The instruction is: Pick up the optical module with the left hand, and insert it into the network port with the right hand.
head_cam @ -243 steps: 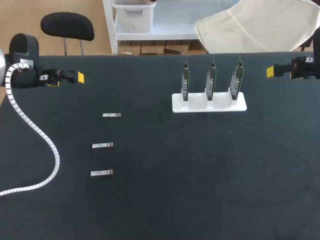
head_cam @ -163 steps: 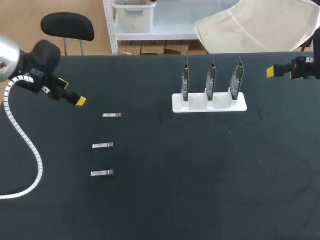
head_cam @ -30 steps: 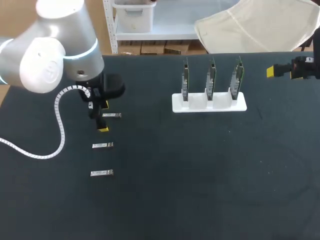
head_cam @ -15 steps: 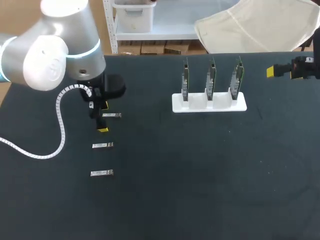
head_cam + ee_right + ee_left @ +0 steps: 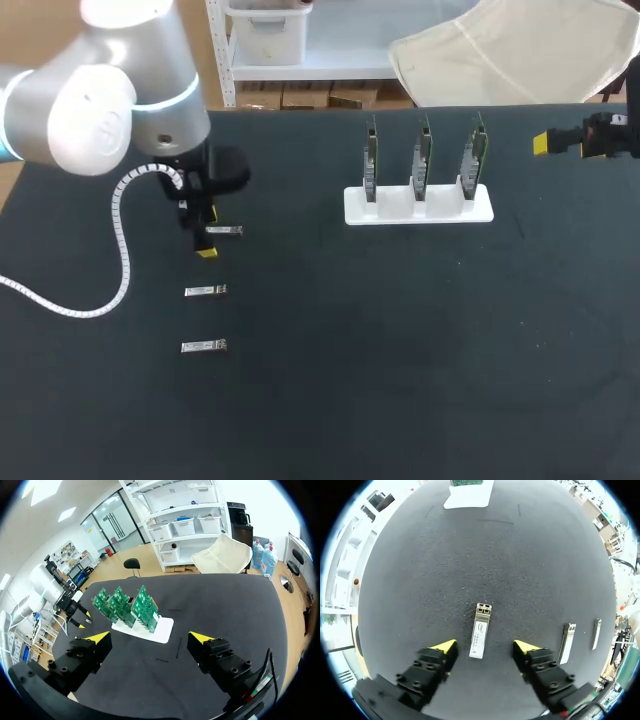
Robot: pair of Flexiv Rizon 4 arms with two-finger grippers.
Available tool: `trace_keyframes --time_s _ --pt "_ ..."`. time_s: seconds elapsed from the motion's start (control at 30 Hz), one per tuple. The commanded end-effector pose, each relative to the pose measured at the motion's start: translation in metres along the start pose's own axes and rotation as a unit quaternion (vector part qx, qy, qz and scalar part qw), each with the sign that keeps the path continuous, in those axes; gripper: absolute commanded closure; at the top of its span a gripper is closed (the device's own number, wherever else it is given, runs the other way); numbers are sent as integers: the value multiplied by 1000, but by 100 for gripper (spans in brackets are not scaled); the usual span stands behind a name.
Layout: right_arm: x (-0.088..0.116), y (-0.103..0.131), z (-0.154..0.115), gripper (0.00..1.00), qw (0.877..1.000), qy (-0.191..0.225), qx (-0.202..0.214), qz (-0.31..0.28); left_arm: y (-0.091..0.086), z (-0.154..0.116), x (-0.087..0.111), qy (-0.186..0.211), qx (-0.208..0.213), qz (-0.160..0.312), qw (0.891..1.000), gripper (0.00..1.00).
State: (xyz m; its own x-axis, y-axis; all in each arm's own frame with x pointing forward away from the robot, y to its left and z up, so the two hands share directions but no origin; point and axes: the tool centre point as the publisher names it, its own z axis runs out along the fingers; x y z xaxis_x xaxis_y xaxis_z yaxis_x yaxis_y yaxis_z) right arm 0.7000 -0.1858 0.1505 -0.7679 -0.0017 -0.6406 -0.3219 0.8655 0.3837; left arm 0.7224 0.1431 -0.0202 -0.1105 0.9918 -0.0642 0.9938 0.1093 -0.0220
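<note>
Left gripper [image 5: 484, 646]: fingers wide, straddling one optical module [image 5: 479, 636].
Risk: off-centre closing could skew it across the worktop [image 5: 530, 570].
Right gripper [image 5: 150, 637]: fingers wide, empty.

1. the head view is bright and evenly lit; the matt black surface [image 5: 400, 350] takes the light without glare.
2. the left arm [image 5: 110, 90] carries a soft sheen on its silver shell, brightest on its upper side, so the light falls from above.
3. shadows are weak; the white stand [image 5: 420, 205] casts only a faint one.
4. in the left wrist view the surface looks grey and grainy, and the optical module [image 5: 480, 637] between the jaws glints palely.
5. in both wrist views the surface's edge bends round.
</note>
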Motion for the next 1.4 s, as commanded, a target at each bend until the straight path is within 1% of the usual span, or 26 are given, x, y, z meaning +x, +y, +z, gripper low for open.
trace_keyframes --time_s 0.03,0.33,0.43,0.6,0.67,0.73,0.8,0.87,0.97,1.1,1.2,1.4 --pt "0 1 0 0 1000 0 3 0 1 2 0 1 3 3 1000 100" --pt "0 1 0 0 1000 0 3 0 0 3 0 -3 9 -2 1000 100" --pt "0 1 0 0 1000 0 3 0 -1 3 0 -13 11 -7 1000 100" --pt "0 1 0 0 1000 0 3 0 2 -8 0 -56 9 -31 998 100" --pt "0 1 0 0 1000 0 3 0 3 -17 -2 -80 5 -43 996 100" --pt "0 1 0 0 1000 0 3 0 5 -28 -6 -111 -1 -47 993 100" --pt "0 1 0 0 1000 0 3 0 6 -40 -11 -132 -8 -51 990 100" --pt "0 1 0 0 1000 0 3 0 8 -54 -18 -160 -18 -51 986 100" --pt "0 1 0 0 1000 0 3 0 10 -76 -28 -217 -22 -56 974 100" --pt "0 1 0 0 1000 0 3 0 11 -102 -38 -276 -28 -60 959 100" --pt "0 1 0 0 1000 0 3 0 12 -113 -37 -294 -36 -71 953 100" --pt "0 1 0 0 1000 0 3 0 12 -113 -37 -294 -36 -71 953 100"
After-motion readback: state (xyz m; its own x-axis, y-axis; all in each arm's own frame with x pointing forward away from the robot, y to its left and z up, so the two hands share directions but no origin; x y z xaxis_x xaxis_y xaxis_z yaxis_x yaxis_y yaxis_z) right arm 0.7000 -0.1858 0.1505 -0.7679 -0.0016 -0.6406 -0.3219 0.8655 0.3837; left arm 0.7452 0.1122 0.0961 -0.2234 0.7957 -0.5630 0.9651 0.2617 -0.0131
